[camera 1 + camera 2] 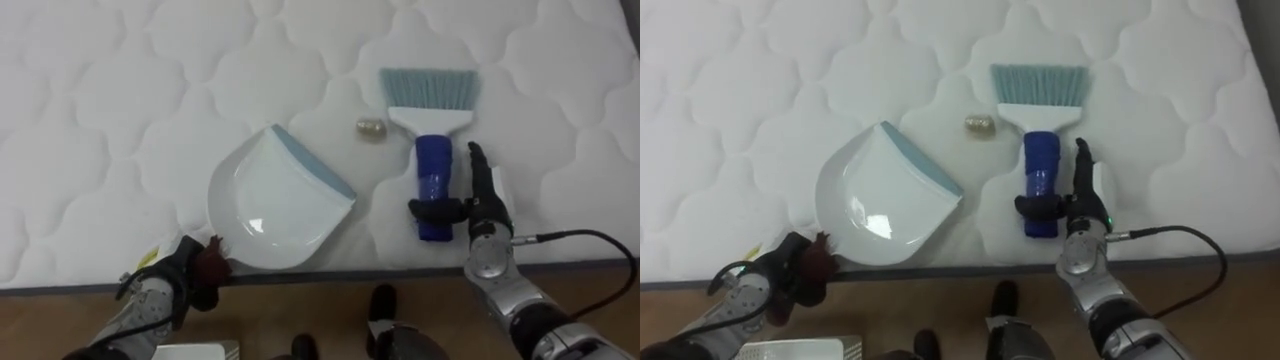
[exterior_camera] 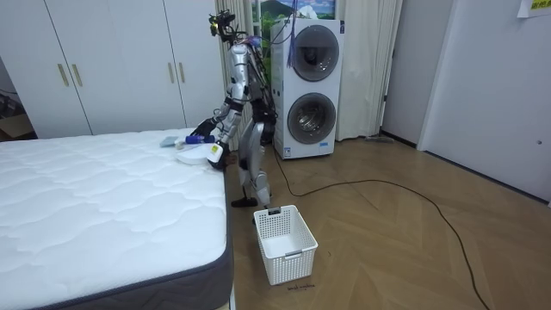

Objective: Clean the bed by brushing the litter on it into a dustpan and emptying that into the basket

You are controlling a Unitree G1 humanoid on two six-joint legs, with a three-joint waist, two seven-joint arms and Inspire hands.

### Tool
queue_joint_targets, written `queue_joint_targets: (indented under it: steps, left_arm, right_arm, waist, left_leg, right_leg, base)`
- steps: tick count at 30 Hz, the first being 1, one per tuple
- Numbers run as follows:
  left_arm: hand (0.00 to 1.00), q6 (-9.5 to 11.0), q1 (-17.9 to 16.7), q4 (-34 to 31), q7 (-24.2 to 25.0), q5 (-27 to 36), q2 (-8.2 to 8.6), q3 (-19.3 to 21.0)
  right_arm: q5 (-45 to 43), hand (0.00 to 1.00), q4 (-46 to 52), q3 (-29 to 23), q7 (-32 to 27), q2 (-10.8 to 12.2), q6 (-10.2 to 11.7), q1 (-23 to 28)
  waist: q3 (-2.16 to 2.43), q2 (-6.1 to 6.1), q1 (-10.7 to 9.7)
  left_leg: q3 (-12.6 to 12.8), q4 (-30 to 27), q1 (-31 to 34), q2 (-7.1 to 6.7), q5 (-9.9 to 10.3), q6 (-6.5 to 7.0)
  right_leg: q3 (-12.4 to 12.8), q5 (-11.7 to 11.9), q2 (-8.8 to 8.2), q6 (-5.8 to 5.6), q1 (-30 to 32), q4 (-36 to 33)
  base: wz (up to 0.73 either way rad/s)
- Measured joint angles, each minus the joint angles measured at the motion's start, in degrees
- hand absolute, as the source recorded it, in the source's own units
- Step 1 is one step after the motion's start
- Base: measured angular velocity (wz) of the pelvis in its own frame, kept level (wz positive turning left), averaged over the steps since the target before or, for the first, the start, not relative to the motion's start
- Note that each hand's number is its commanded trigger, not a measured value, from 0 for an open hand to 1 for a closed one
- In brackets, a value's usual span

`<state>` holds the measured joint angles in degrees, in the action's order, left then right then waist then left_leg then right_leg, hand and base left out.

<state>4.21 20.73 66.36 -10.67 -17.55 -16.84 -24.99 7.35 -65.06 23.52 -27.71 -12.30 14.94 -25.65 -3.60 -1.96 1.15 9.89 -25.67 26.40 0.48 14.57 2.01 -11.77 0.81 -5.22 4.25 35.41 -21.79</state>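
1. Nearest me, at the mattress (image 1: 90,120) edge, my left hand (image 1: 185,280) sits low on the left. Its fingers are curled up against the near rim of the dustpan (image 1: 275,205). I cannot tell whether they actually grip it.
2. The dustpan is white with a blue lip. It lies flat on the quilted top, and the lip points away from me toward the right.
3. To the right, my right hand (image 1: 485,210) is released. The fingers run straight along the right side of the brush (image 1: 433,165) handle, and my thumb (image 1: 430,209) lies across the blue handle's near end.
4. The brush lies flat, well right of the dustpan, with its handle toward me.
5. Farther on, a small pale scrap (image 1: 371,129) rests on the mattress between the dustpan's lip and the brush head, just left of the head.
6. Farthest, the brush's pale blue bristles fan out away from me.
7. In the room view I stand bent over the bed's side, and a white basket (image 2: 284,244) stands on the floor near the bed.
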Motion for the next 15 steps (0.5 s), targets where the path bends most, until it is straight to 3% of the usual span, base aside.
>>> queue_joint_targets:
  steps: [2, 4, 11, 15]
  left_arm:
    - [1.0, 0.0, 0.0, 0.0, 0.0, 0.0, -0.01, 0.0]
    - [1.0, 0.1, 0.1, 0.0, 0.0, 0.1, -0.01, 0.0]
    - [1.0, 0.1, 0.3, -0.4, 0.0, 0.0, 0.0, 0.0]
    - [1.0, 0.0, 0.4, -0.4, 0.0, -0.1, 0.0, -0.1]
  right_arm:
    - [-1.5, 0.0, 0.0, 0.0, 0.2, -0.1, 0.0, 0.0]
    - [-3.4, 1.0, -0.1, -0.1, 0.3, -0.4, -0.1, 0.3]
    - [-6.7, 1.0, -0.6, -0.1, -0.6, -1.7, -0.7, 0.8]
    - [-10.3, 1.0, -1.8, 0.0, -1.8, -4.1, -1.7, 0.2]
  waist:
    - [0.0, 0.0, -0.1]
    - [0.0, -0.01, -0.7]
    - [0.02, -0.03, -0.6]
    - [0.01, -0.04, -0.3]
  left_leg:
    - [-0.2, 0.0, 0.1, -0.08, 0.0, 0.02]
    - [-0.7, 0.0, 0.4, -0.21, 0.0, 0.06]
    - [-0.8, -0.5, 1.0, 0.1, -0.1, 0.15]
    - [-0.8, -1.3, 1.3, 0.79, 0.0, 0.16]
  right_leg:
    - [-0.2, -0.1, -0.1, -0.09, 0.0, 0.0]
    - [-0.9, -0.1, -0.65, -0.17, 0.0, 0.0]
    - [-2.2, -0.1, -0.74, -0.19, 0.0, 0.2]
    - [-2.5, -0.2, -0.67, -0.08, -0.1, 0.2]
  base:
    - [0.07]
    - [0.12]
    - [0.07]
    - [0.0]
